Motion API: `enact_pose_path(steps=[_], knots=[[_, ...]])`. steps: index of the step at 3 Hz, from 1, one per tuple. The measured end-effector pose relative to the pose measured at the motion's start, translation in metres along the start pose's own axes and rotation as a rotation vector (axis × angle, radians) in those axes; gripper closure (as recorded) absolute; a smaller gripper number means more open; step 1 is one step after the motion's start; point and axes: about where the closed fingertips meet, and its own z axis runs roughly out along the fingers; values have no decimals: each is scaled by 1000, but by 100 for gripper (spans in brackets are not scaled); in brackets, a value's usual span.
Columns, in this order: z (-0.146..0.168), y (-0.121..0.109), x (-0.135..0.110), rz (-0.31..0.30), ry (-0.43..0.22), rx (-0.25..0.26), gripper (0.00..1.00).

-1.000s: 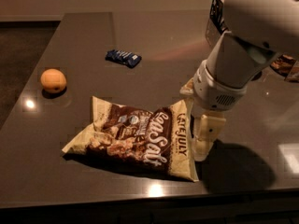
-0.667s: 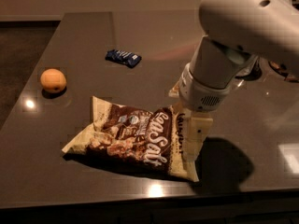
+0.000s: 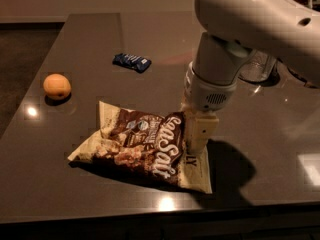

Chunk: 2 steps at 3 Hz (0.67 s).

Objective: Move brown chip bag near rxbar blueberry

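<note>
The gripper [image 3: 201, 136] stands mid-frame over the right end of the brown chip bag [image 3: 140, 144]; its tip is hidden, so I cannot tell its grip. The rxbar blueberry [image 3: 131, 61] lies upper left, well apart; lettering unreadable.

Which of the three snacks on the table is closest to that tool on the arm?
The chip bag: the tool is right at its cream right end. The blue bar and the orange lie apart from it, farther left.
</note>
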Motion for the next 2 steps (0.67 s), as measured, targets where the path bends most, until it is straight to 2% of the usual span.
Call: enact_pose_path(steps=[1, 2], knots=[[-19, -20, 9, 46, 31, 27, 73], [-37, -44, 17, 88, 47, 70, 95]])
